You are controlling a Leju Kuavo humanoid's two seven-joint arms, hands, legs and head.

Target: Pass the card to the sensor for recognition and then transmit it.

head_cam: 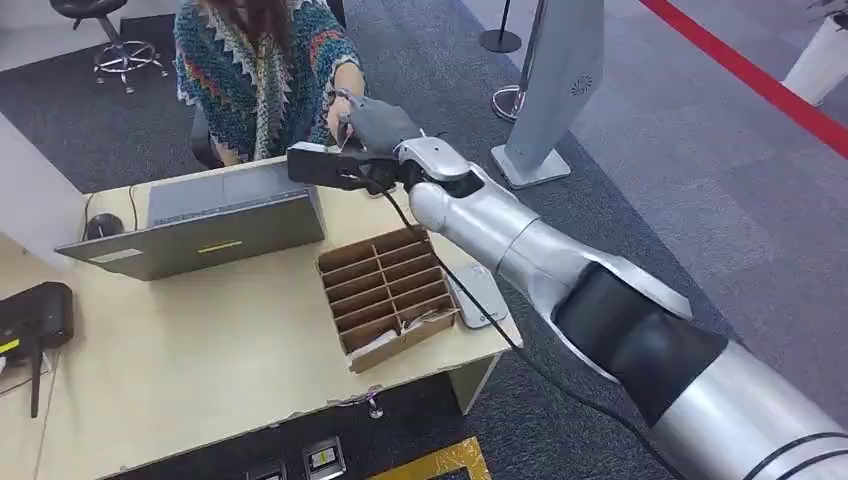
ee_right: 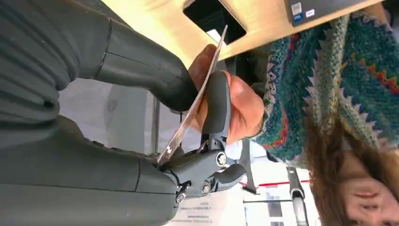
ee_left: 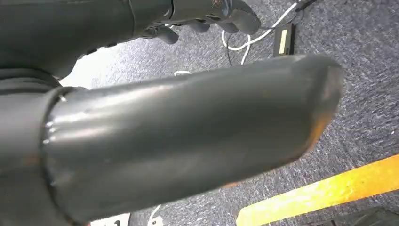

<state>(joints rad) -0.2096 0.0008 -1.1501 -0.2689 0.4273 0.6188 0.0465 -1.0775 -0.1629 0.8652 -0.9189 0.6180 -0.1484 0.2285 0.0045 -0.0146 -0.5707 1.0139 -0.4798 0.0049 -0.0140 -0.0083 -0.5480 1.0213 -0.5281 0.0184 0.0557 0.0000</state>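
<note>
- A pale, smooth wooden counter (head_cam: 200,370) carries a brown cardboard box (head_cam: 388,295) split by thin cardboard dividers into narrow slots; it sits near the counter's right edge.
- A flat grey sensor pad (head_cam: 478,293) lies just beside the box, at the counter's right edge.
- A grey laptop (head_cam: 200,225) stands open along the far edge, with a small black device (head_cam: 35,315) at the left edge.
- The right arm, of polished silver metal with black joints, reaches past the far right corner of the counter.
- The right hand (ee_right: 197,122) has a matte grey ribbed cover, a thick grey thumb and darker fingers; thumb and one finger are closed together, pinching the card.
- The card (ee_right: 197,96) is thin, flat and stiff, seen edge-on, held in the air beyond the counter's far edge.
- A person's hand (ee_right: 235,106) touches the same card from the other side; whether it grips the card is hard to tell.
- The person wears a knitted zigzag top (head_cam: 265,70) in teal, red and cream.
- The left hand (ee_left: 207,14) hangs over grey carpet; its dark fingers look loosely curled, but how far open it is cannot be told.
</note>
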